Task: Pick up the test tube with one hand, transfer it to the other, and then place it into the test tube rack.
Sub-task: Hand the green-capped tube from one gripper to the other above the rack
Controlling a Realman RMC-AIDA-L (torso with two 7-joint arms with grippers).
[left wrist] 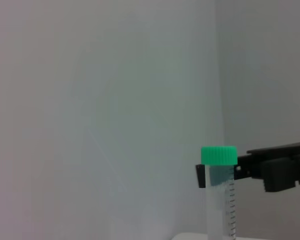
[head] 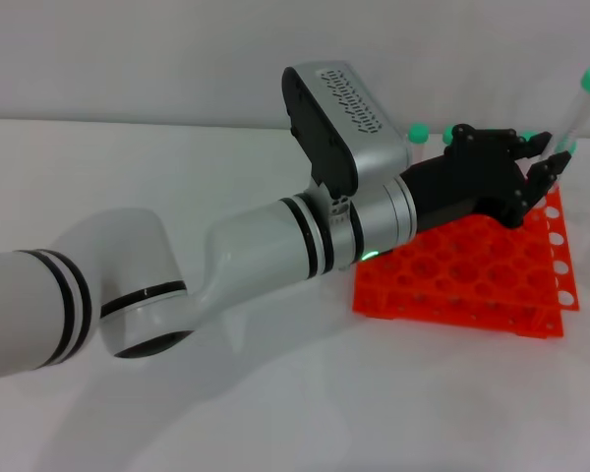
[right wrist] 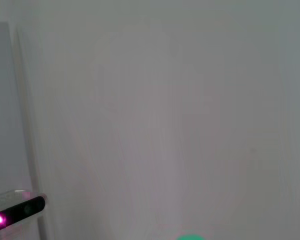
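The left gripper (head: 543,167), a black claw on a thick white-silver arm, reaches over the far part of the orange-red test tube rack (head: 462,285) on a white table (head: 177,413). Its fingers are closed around the green-capped test tube (head: 577,113), which stands nearly upright, cap above the fingertips and lower end hidden behind them. In the left wrist view, the right gripper's open black fingertips (left wrist: 270,170) are near the clear tube (left wrist: 220,200) just under its green cap (left wrist: 219,154). Behind the claw, other green caps (head: 418,131) stand, probably in the rack. The right gripper shows at the right of the left wrist view.
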